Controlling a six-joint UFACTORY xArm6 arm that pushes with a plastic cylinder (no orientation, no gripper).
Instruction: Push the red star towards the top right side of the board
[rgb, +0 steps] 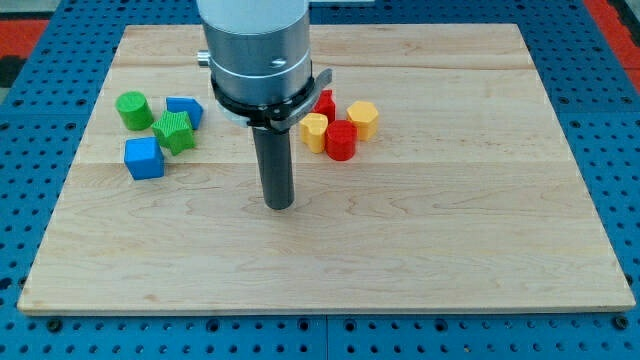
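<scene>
my tip (279, 205) below red star (325, 103) (yellow-flanked)

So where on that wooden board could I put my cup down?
The view's right half, beyond the yellow hexagon block, is bare, as is the whole strip below my tip. It is crowded around the red cylinder and the blue cube.
</scene>
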